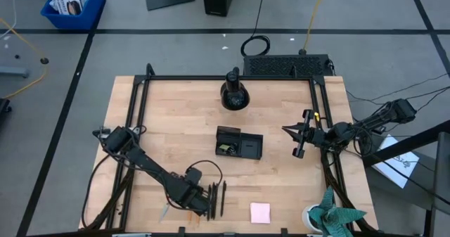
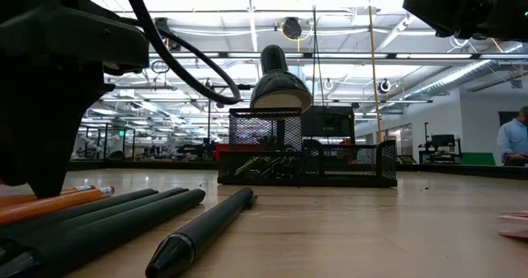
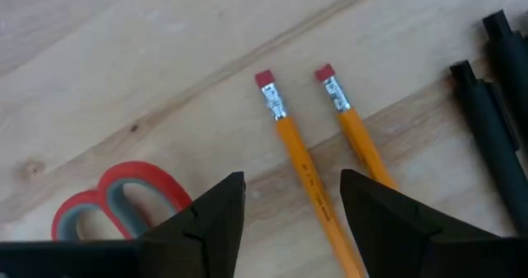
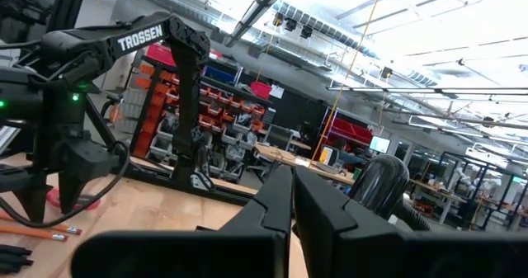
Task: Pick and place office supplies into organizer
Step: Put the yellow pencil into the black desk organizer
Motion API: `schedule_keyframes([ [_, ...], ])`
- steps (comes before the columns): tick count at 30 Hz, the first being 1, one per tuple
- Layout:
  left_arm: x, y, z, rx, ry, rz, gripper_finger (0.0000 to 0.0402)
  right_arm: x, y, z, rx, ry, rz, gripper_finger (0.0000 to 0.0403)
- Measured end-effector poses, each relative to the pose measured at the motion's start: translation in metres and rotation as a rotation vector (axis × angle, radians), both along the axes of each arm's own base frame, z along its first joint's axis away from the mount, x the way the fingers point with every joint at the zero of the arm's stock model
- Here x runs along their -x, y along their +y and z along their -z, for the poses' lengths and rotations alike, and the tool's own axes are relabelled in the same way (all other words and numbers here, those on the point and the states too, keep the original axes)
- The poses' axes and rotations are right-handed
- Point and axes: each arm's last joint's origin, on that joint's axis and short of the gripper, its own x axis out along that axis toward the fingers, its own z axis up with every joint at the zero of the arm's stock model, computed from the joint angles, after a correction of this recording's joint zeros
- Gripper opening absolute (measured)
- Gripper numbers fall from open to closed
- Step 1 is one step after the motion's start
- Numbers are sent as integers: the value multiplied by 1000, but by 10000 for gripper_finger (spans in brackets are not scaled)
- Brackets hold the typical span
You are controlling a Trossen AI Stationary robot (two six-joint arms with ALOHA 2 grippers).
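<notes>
Lower left of the high view: my left gripper (image 3: pixel 293 208) spread wide, straddling one orange pencil (image 3: pixel 301 167), shaft running lengthwise between the fingers. Right gripper (image 4: pixel 293 197) closed, waiting at right edge of the worktop (image 1: pixel 183 135).

Bright, even light falls from overhead strips in the ceiling (plain in the low view), leaving only faint, soft shadows on the tabletop (image 1: pixel 183 124). In the low view the ceiling is washed out by glare, the near black pens (image 2: pixel 206 228) are blurred, and the far organizer (image 2: pixel 307 158) is sharper. The left pincer (image 3: pixel 293 220) is soft and dark above crisp orange pencils (image 3: pixel 301 162).
</notes>
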Motion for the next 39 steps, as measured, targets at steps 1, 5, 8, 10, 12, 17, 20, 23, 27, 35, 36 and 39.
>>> schedule_keyframes([
  [1, 0, 0, 0, -1, -1, -2, 207, 0, 0, 0, -5, -1, -1, 9],
  [5, -5, 5, 4, -10, 6, 14, 207, 0, 0, 0, -19, -3, -6, 9],
  [8, -10, 8, 10, 2, 29, 36, 207, 0, 0, 0, -21, -4, -7, 9],
  [10, -12, 11, 14, 21, 52, 36, 207, 0, 0, 0, -20, -1, -8, 9],
  [12, -15, 12, 19, 31, 63, 37, 207, 0, 0, 1, -18, 3, -9, 9],
  [17, -17, 13, 20, 39, 53, 35, 207, 0, 0, 1, -18, 5, -9, 9],
  [20, -17, 12, 20, 44, 49, 13, 201, 0, 0, 1, -17, 5, -8, 9],
  [23, -17, 12, 21, 49, 41, -12, 181, 0, 0, 1, -17, 5, -8, 9],
  [27, -18, 11, 21, 57, 27, -41, 146, 0, 0, 1, -17, 5, -9, 9],
  [35, -20, 11, 21, 50, -2, -69, 84, 0, 0, 1, -27, 3, -12, 9],
  [36, -20, 11, 21, 50, -5, -69, 76, 0, 0, 1, -27, 3, -12, 9],
  [39, -21, 11, 21, 46, -12, -65, 53, 0, 0, 1, -26, 3, -12, 9],
])
